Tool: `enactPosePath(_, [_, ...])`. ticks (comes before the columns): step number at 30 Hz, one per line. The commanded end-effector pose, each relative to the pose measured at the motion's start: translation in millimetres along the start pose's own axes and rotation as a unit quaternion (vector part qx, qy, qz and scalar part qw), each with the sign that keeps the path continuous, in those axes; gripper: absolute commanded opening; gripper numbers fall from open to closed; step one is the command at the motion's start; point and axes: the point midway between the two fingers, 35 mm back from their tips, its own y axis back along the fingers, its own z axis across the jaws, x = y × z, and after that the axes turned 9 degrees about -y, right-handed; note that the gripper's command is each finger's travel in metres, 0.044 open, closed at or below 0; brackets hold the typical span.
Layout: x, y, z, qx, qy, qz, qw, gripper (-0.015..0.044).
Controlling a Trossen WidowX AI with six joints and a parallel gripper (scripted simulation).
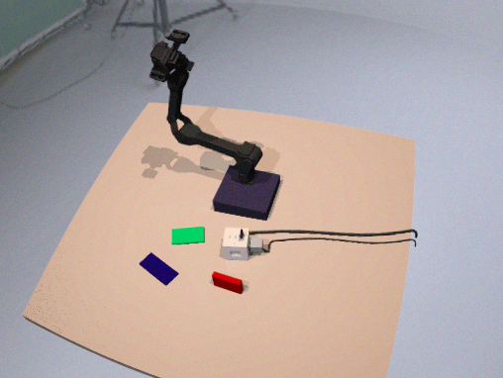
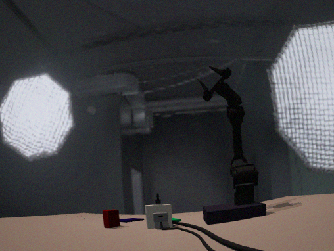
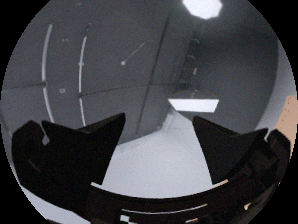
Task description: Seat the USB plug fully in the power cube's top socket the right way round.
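Plug point(image 1: 242, 235) point(image 2: 158, 198) stands upright in the top of the pale cube point(image 1: 237, 244) point(image 2: 149, 213), its dark upper part sticking up above the face; how deep it sits and which way round it is are too small to tell. The hand point(image 1: 169, 55) point(image 2: 204, 73) point(image 3: 160, 117) is well apart from it, raised high at the end of the arm point(image 1: 213, 142) point(image 2: 237, 138), fingers spread wide with nothing between them. The arm rises from a dark base point(image 1: 243, 209) point(image 2: 235, 215) on the tabletop point(image 1: 322, 297) point(image 2: 66, 233) point(image 3: 288, 122), near the cube. A grey block point(image 1: 255, 244) point(image 2: 160, 215) sits against one side of the cube, and a thin cable point(image 1: 317, 239) point(image 2: 196, 236) leads from it toward the table edge, beside a thicker cable point(image 1: 317, 232) point(image 2: 223, 241). A green slab point(image 1: 188, 236) point(image 2: 176, 220) and a blue slab point(image 1: 158, 268) point(image 2: 132, 219) lie flat; a red block point(image 1: 227, 282) point(image 2: 111, 219) stands near the cube.
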Motion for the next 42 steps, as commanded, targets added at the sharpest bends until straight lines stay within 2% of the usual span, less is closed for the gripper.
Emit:
enactPosePath(1, [4.4, -0.7, 2.6, -0.001, 0.003, 0.003, 1.0, 0.0426])
enactPosePath(5, [82.8, -11.8, 32.9, -0.005, 0.054, 0.065, 0.996, 0.044])
enactPosePath(12, [199.8, -27.6, 33.4, 0.03, 0.115, 0.163, 0.98, 0.044])
enactPosePath(18, [304.8, -39.2, -18.7, 0.123, 0.159, 0.254, 0.946, 0.044])
enactPosePath(24, [375.0, -40.3, -111.7, 0.271, 0.171, 0.311, 0.894, 0.044])
enactPosePath(29, [401.6, -26.3, -205.8, 0.421, 0.167, 0.327, 0.829, 0.044])
enactPosePath(34, [399.6, 5.1, -300.2, 0.584, 0.138, 0.305, 0.74, 0.044])
enactPosePath(38, [383.6, 46.6, -366.7, 0.723, 0.08, 0.245, 0.642, 0.044])
enactPosePath(42, [357.7, 100.1, -417.4, 0.849, 0.005, 0.138, 0.509, 0.044])
